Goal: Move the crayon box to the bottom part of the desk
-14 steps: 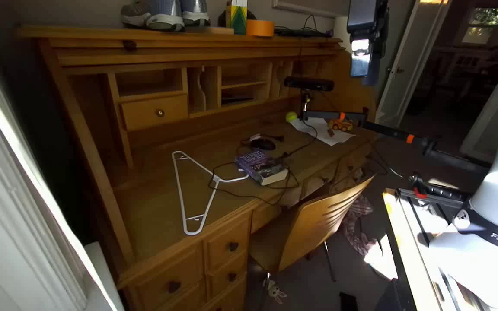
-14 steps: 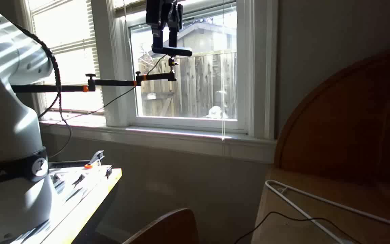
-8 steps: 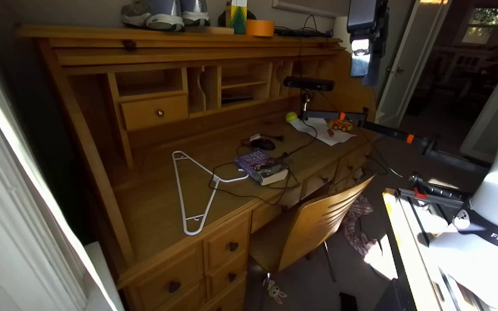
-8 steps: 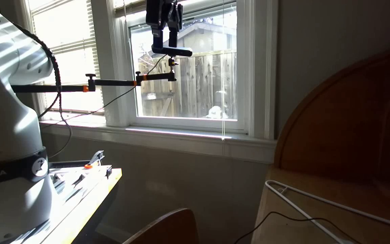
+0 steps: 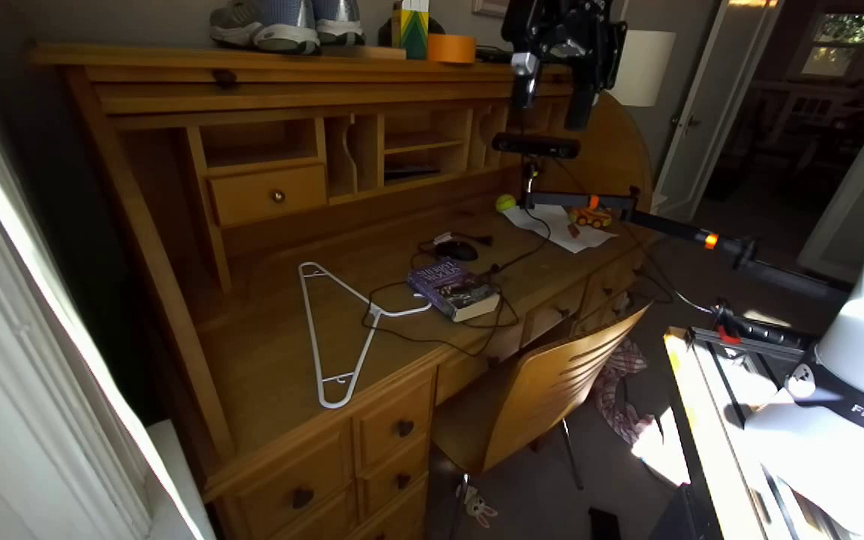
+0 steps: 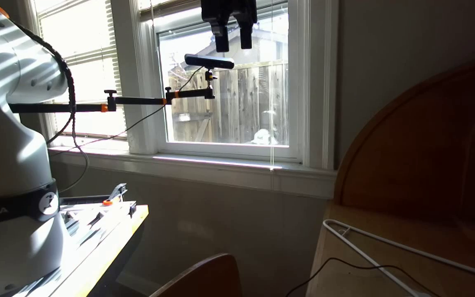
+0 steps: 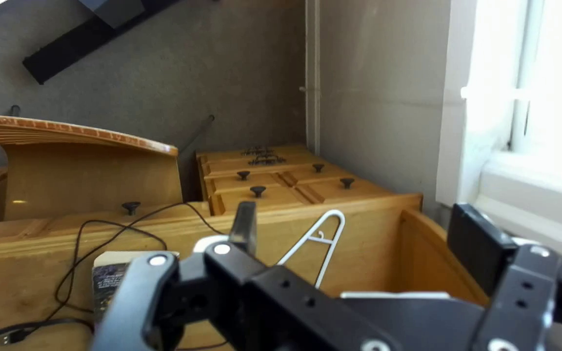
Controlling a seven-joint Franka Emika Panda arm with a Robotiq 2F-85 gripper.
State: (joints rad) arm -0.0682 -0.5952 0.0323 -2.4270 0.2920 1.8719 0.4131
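Observation:
The crayon box [image 5: 411, 30], yellow and green, stands upright on top of the wooden desk [image 5: 267, 337], between shoes and an orange roll. It is out of view in the wrist view and in an exterior view where only an end of the desk [image 6: 332, 272] shows. My gripper [image 5: 552, 109] hangs in the air to the right of the box, in front of the cubbyholes. It also shows against the window [image 6: 234, 44]. In the wrist view its fingers [image 7: 361, 231] are wide apart with nothing between them, and the desk's writing surface [image 7: 373, 243] lies beyond.
A black camera [image 5: 535, 145] on a jointed arm stands just below my gripper, also seen in an exterior view [image 6: 209, 62]. A white hanger [image 5: 312, 330], a book [image 5: 451, 289], a mouse and cables lie on the writing surface. A chair [image 5: 559, 367] stands in front. A lampshade [image 5: 646, 67] is behind.
My gripper has turned and moved left in an exterior view, away from the door, so both fingers now show. Against the window it has shifted right. The crayon box has not moved.

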